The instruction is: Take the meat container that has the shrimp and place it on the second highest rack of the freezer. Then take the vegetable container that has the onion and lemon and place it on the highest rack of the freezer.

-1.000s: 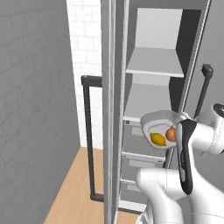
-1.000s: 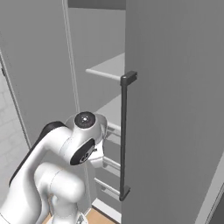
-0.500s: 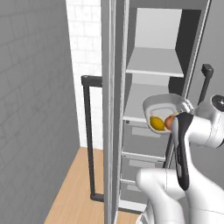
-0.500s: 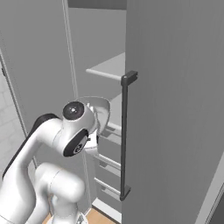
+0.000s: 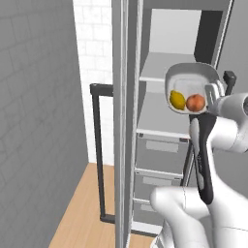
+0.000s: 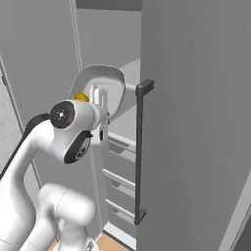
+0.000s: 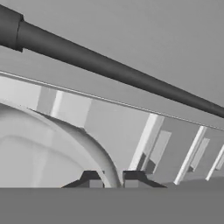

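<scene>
The vegetable container (image 5: 190,87) hangs in the air in front of the open freezer (image 5: 167,126), level with its pale shelves, tilted so its open face shows in the left base view. The lemon (image 5: 178,100) and the onion (image 5: 195,102) sit low in it, side by side and touching or nearly so. The gripper (image 7: 108,178) has its fingers (image 7: 90,178) pressed on the container's rim, one either side of the thin wall, as the hand view shows; the hold is at the rim on the arm's side.

Handling, as a judgement: the container looks stiff, smooth and light, so a rim pinch holds it, but the hold is off-centre and the tray can swing or slip. Both fruits are round and loose; at this tilt they can roll, maybe out over the low lip. Levelling before setting down looks wise.

Edges and room: the upper shelf (image 5: 167,68) is bare and open in front, the shelf below (image 5: 160,116) also bare. The grey drawers (image 5: 160,155) sit under them. In the right base view the door's black bar handle (image 6: 139,152) stands just beside the hand, and the door edge (image 5: 123,121) bounds the opening on the other side. The gap is narrow, so entry needs to be straight in, clear of the shelf's front edge.
</scene>
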